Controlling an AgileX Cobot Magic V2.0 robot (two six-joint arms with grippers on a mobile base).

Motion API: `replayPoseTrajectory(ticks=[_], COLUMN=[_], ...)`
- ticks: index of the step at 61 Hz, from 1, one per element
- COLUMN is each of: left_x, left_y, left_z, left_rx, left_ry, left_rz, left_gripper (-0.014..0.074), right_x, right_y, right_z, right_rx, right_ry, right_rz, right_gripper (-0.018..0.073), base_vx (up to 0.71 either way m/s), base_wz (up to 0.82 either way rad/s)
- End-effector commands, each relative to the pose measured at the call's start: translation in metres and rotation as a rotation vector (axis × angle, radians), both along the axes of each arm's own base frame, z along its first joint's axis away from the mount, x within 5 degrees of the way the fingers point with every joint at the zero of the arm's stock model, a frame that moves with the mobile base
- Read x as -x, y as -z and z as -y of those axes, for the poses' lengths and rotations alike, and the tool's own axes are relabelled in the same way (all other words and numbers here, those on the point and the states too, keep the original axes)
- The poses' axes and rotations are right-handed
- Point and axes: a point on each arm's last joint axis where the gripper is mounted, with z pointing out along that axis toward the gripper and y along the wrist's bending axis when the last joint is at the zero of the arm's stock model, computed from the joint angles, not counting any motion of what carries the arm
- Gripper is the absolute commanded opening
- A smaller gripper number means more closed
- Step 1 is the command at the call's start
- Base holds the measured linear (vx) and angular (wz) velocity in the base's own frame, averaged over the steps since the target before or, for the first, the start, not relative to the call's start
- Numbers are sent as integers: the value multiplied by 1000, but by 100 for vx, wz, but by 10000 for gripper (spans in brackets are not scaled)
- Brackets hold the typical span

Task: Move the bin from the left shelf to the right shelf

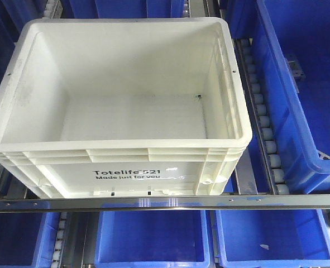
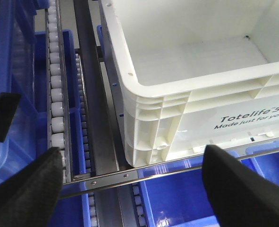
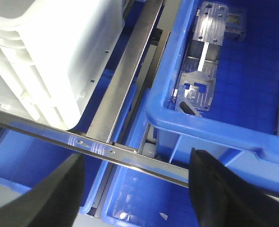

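We judge the move has not begun: our left gripper [image 2: 130,182] hangs wide open and empty before the near left corner of the bin [image 1: 120,106], gripping nothing. The bin sits empty on the roller track [image 2: 56,94], its front against the metal rail [image 1: 165,202]. Next we must seat both grippers on its rim to lift it. Our right gripper [image 3: 137,189], also open and empty, hovers by the blue bin [image 3: 233,94] holding metal parts
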Motion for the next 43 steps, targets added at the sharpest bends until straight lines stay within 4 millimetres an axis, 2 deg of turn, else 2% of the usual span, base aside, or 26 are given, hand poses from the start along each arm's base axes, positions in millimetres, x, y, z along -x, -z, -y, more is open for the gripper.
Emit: replayPoseTrajectory(ticks=[1, 7, 22, 34, 43], left_x=[-4, -3, -3, -3, -3], left_y=[-10, -10, -9, -9, -8], left_z=[1, 0, 0, 0, 0], left_rx=[22, 4, 3, 2, -1], left_ry=[-9, -1, 0, 0, 0], left_rz=[64, 59, 57, 55, 37], left_gripper=[548, 466, 187, 0, -8], right_x=[-3, -3, -3, -2, -2], right_y=[-10, -10, -10, -10, -9], right_z=[-1, -1, -1, -1, -1], right_rx=[-4, -2, -13, -13, -13], right_ry=[-6, -7, -11, -11, -11], right_rz=[62, 63, 59, 52, 52], right_gripper=[358, 250, -13, -9, -8], base_vx=[0, 0, 0, 0, 0], base_wz=[0, 0, 0, 0, 0])
